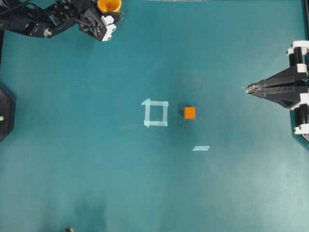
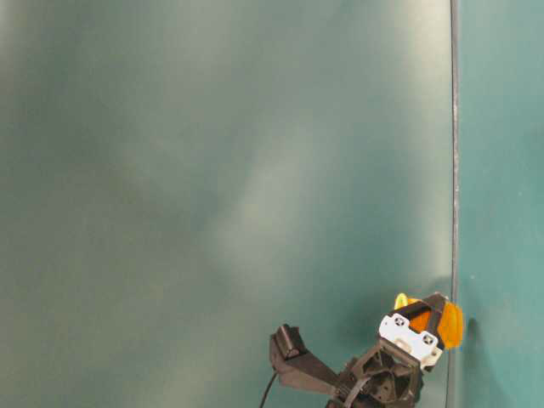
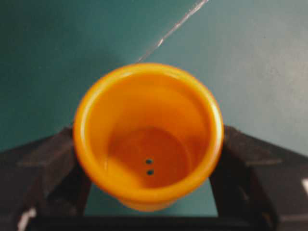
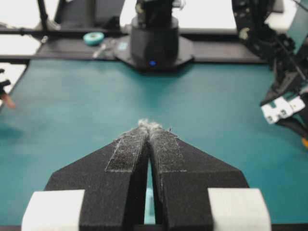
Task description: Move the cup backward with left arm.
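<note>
1. The orange-yellow cup sits at the far edge of the teal desk.
2. The left fingers press both sides of the cup, holding it.
3. The right fingers meet at their tips, holding nothing.
4. A small orange cube lies mid-desk beside a tape square.

No words, numbers, labels or brand names can be read in any view. Nothing is printed on the orange cup, the small orange cube, the pale tape square or the teal table
</note>
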Robot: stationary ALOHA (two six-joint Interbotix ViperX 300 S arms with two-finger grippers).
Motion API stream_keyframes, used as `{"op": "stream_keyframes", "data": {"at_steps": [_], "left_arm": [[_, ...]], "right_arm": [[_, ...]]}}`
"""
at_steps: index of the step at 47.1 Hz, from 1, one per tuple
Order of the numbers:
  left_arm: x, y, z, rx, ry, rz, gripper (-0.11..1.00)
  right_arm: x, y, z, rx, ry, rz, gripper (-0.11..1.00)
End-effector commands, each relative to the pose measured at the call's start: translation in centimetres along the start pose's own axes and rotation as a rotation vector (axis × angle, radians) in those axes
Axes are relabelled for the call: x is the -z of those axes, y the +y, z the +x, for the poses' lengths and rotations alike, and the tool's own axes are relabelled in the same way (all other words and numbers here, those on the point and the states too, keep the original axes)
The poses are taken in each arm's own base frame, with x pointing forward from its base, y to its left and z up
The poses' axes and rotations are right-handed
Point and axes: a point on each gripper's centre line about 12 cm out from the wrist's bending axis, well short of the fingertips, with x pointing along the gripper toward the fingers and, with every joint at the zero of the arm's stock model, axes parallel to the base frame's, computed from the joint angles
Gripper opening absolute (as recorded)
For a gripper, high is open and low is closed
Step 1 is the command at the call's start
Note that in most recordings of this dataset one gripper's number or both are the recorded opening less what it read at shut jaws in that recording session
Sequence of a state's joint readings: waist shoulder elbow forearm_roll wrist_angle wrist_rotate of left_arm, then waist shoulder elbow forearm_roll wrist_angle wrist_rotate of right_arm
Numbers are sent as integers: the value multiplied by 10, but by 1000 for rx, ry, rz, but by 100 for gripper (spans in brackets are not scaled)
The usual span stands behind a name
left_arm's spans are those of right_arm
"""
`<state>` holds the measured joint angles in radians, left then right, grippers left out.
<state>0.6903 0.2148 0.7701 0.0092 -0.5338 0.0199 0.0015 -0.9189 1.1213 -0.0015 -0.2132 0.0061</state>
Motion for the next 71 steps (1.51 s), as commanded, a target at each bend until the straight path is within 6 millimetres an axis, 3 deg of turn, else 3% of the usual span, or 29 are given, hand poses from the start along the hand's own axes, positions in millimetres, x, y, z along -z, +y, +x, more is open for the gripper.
{"op": "stream_keyframes", "data": {"at_steps": [1, 16, 71], "left_arm": [[-12, 3, 1, -8, -35, -3, 67], [-12, 3, 1, -7, -37, -2, 61], [-15, 3, 0, -6, -73, -1, 61]], "right_arm": [[-14, 0, 2, 0, -35, 1, 0], [-14, 0, 2, -1, -35, 2, 0], [-14, -1, 2, 3, -35, 1, 0]]}}
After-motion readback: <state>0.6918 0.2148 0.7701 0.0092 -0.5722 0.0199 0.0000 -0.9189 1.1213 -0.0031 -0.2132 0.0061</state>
